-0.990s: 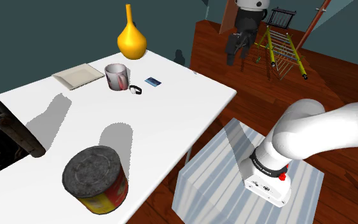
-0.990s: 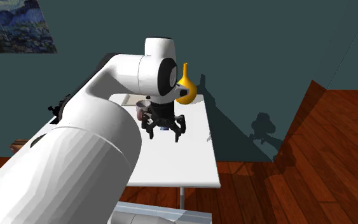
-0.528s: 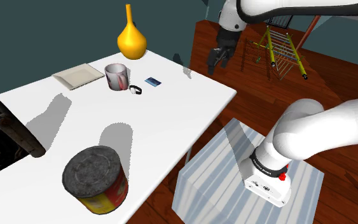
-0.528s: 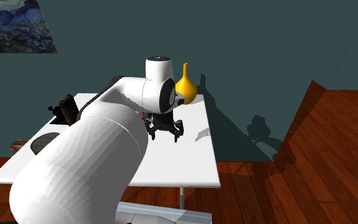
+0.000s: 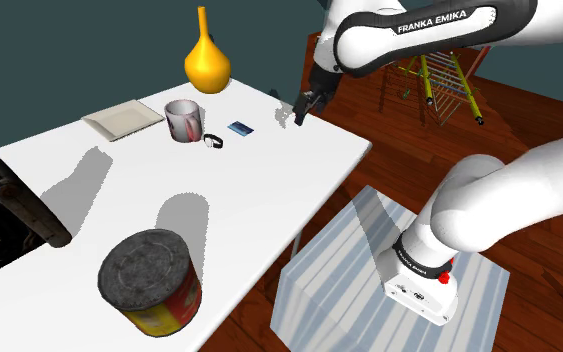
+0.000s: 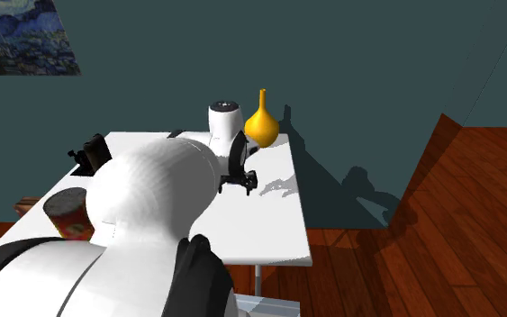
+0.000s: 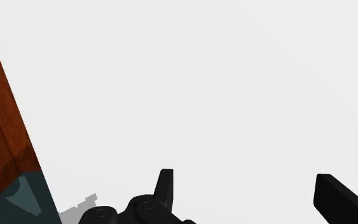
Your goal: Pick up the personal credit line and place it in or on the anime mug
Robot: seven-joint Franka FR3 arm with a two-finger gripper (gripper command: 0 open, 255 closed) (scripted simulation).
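Since half a second ago your tool [image 5: 300, 116] has swung in from over the wood floor [image 5: 529, 130] to hang above the tabletop's [image 5: 269, 190] far edge, and the arm's lettered link now crosses the top of the shoulder view. In the wrist view the tool [image 7: 243, 177] stands wide, its two black fingers [image 7: 165, 186] well apart with bare white tabletop [image 7: 203, 76] between them and nothing clasped. In the second exterior view the tool [image 6: 239, 185] hangs over the tabletop [image 6: 274, 234] in front of the yellow vase [image 6: 261, 126].

You will find the card [image 5: 240, 128] to the shoulder view's left of the tool, near but not touching it. It is small, blue and lies flat on the tabletop. Its long axis seems to run roughly across the shoulder view, one short end toward the mug [image 5: 183, 120] and the other toward the tool, though it is too small for you to be sure.

The mug stands upright further left of the card, mouth up, with its grey inner wall showing. A small dark item [image 5: 213, 141] lies just beside it, between mug and card. Behind the mug stands the vase [image 5: 206, 62], and to its left lies a flat pale tray [image 5: 122, 119].

Well apart, toward the near end, a can [image 5: 151, 280] stands upright with its dull grey top closed.
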